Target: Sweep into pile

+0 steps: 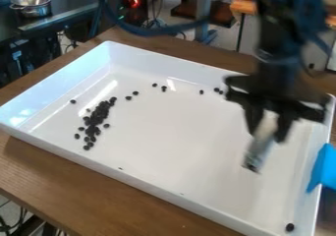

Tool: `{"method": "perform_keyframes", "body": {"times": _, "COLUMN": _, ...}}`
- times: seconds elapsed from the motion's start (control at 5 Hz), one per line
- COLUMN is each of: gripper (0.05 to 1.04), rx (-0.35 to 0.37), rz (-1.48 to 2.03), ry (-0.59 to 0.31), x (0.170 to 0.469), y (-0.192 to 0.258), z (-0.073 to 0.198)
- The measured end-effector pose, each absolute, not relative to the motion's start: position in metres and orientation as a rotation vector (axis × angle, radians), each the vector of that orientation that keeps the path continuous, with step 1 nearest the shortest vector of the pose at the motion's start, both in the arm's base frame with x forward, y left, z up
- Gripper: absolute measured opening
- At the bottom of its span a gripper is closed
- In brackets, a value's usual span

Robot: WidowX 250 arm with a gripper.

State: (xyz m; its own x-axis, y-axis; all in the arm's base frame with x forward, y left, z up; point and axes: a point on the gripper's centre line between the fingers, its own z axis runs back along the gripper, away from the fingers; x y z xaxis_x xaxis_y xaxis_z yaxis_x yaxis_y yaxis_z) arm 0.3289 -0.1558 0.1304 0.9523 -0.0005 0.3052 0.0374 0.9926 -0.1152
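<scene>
In the camera view, the gripper (267, 131) hangs over the right part of the white tray (183, 136), its fingers clenched on a pale tool (260, 149) that slants down to a dark end, blurred. The dark beans (97, 116) lie mostly in an elongated cluster in the tray's left part; several are scattered along its far side, and one sits in the near right corner. The tray rests on the wooden counter (98, 200). A blue object (324, 167) overlaps the tray's right wall.
</scene>
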Motion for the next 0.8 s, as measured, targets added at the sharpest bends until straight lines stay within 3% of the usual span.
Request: {"method": "perform_keyframes", "body": {"times": 0.8, "gripper": 0.366, "rx": -0.024, "rz": -0.019, "ry": -0.311, "x": 0.306, "y": -0.187, "z": 0.093}}
